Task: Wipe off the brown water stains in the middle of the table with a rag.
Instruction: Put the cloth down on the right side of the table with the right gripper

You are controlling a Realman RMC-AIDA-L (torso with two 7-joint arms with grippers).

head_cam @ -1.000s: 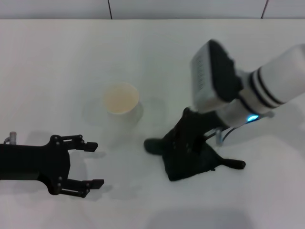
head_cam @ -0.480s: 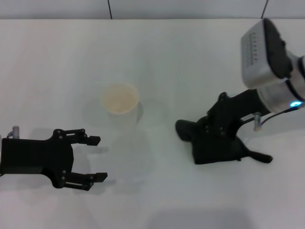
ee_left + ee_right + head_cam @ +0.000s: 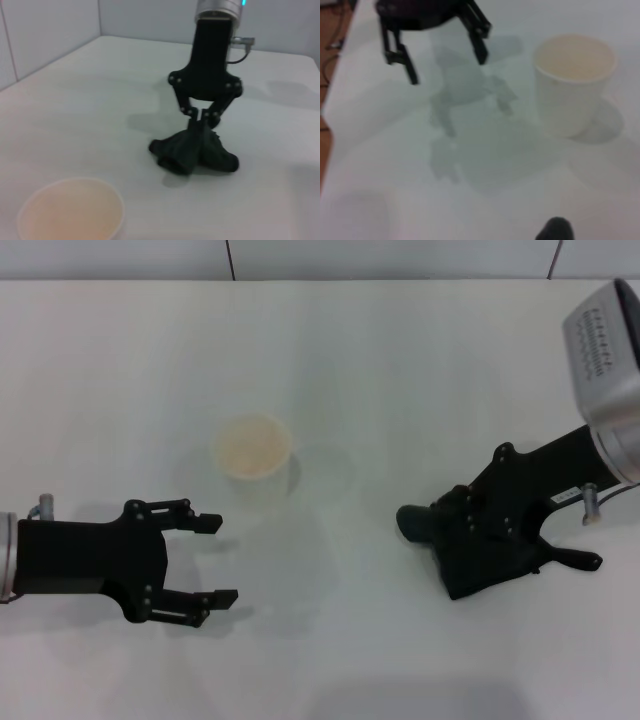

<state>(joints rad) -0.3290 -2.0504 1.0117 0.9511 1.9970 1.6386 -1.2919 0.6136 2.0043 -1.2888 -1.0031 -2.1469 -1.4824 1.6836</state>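
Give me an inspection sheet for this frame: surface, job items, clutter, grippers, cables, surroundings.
Surface: white table, smooth; no brown stain visible in any view.
Job items: black rag bunched on the table at the robot's right, pinched at its top.
Clutter: one white paper cup, upright, empty as far as can be seen, near the middle.
Grippers: right gripper shut on the rag, over the table's right side; left gripper open, holding nothing, low over the table's left side, in front of the cup.
Cables: a short grey lead at the right wrist; a brown floor with cables past the table edge.
Surroundings: light tiled wall behind the table.
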